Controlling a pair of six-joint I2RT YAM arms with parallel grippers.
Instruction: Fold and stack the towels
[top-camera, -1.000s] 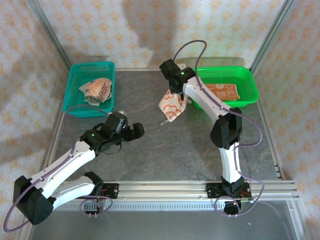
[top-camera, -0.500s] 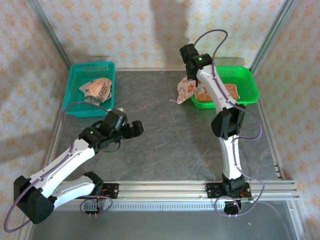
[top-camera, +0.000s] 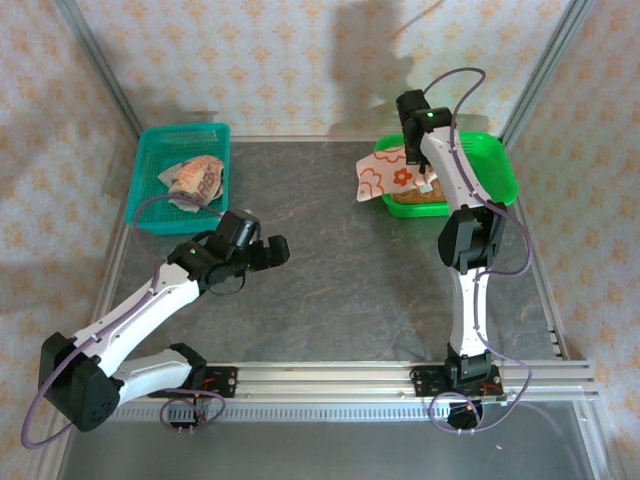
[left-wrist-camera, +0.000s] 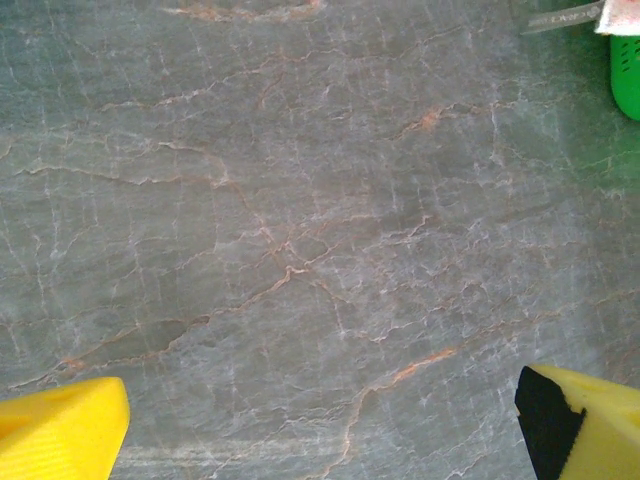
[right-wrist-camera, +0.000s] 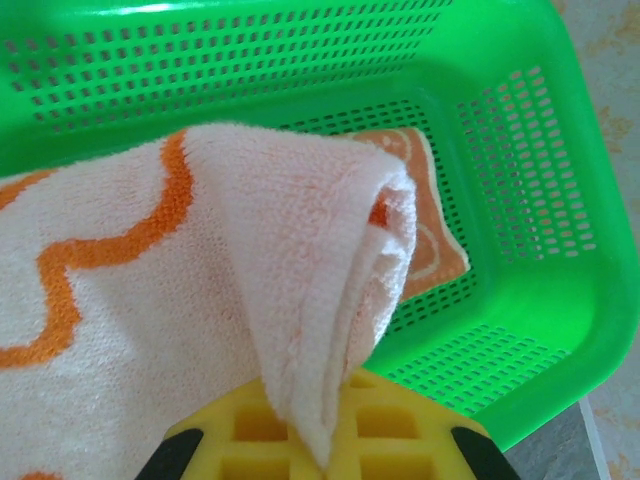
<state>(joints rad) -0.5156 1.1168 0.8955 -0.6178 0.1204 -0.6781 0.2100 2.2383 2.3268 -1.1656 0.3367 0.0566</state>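
no readable text; print on the towel (top-camera: 196, 180) in the teal basket (top-camera: 180, 145) is blurred.

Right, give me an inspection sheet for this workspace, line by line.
Surface: grey marbled table top, no spills seen.
Job's things: cream towel hanging from the right gripper over the left rim of the green basket; orange towel lying flat inside that basket; crumpled towel in the teal basket.
Clutter: nothing seen.
Grippers: right gripper shut on the cream towel; left gripper open, holding nothing, over the table top.
Cables: purple cable loops high off the right arm; another loops off the left arm near the teal basket.
Surroundings: patterned walls; metal rail at the near edge.
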